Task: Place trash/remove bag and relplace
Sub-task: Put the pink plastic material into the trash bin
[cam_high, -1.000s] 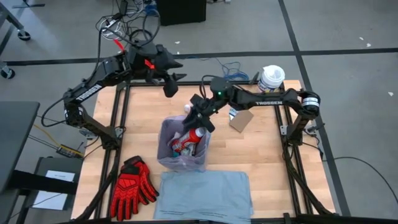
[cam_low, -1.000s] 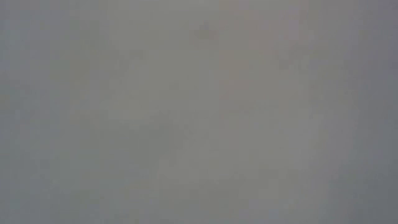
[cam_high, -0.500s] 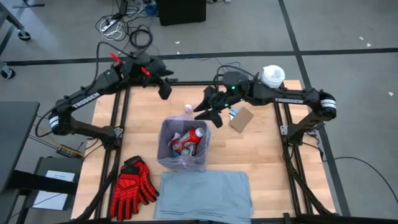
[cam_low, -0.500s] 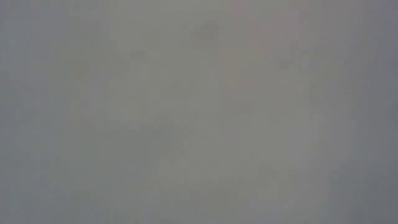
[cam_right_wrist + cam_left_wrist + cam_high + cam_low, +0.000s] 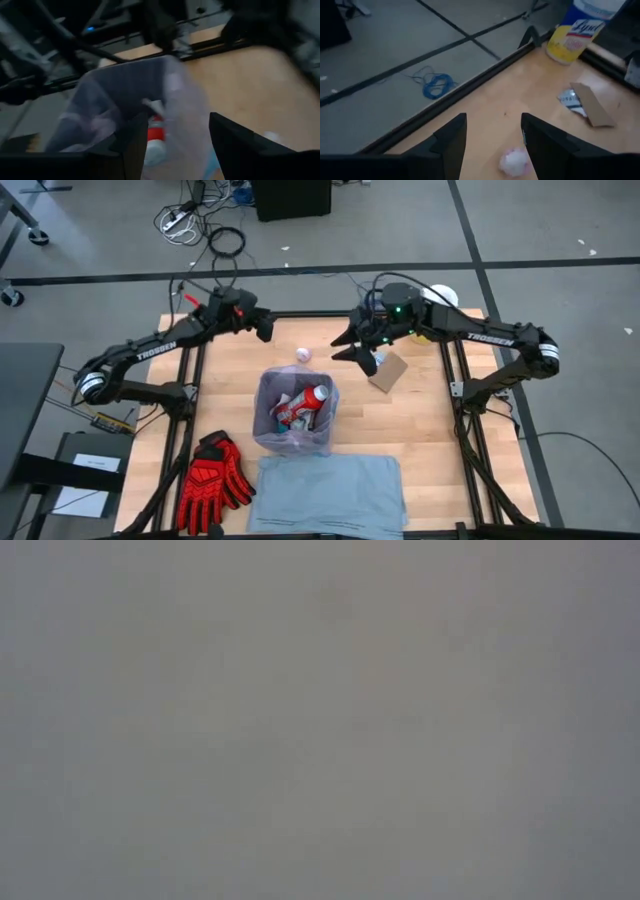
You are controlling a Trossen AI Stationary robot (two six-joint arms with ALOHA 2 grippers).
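Nearest you, the grey-blue replacement liner [image 5: 330, 488] lies flat at the table's front edge, with the red gloves [image 5: 212, 478] just beside it. Behind that, the pink-lavender bag [image 5: 293, 416] stands open in its bin, and you can see the red bottle [image 5: 306, 405] inside it. Farther back, your right gripper [image 5: 352, 349] hangs with its fingers apart and empty, near the cardboard piece [image 5: 388, 372]. Crumpled white paper [image 5: 302, 355] lies loose beyond the bag. Your left gripper [image 5: 264, 328] moves near the far edge, parted and holding nothing.
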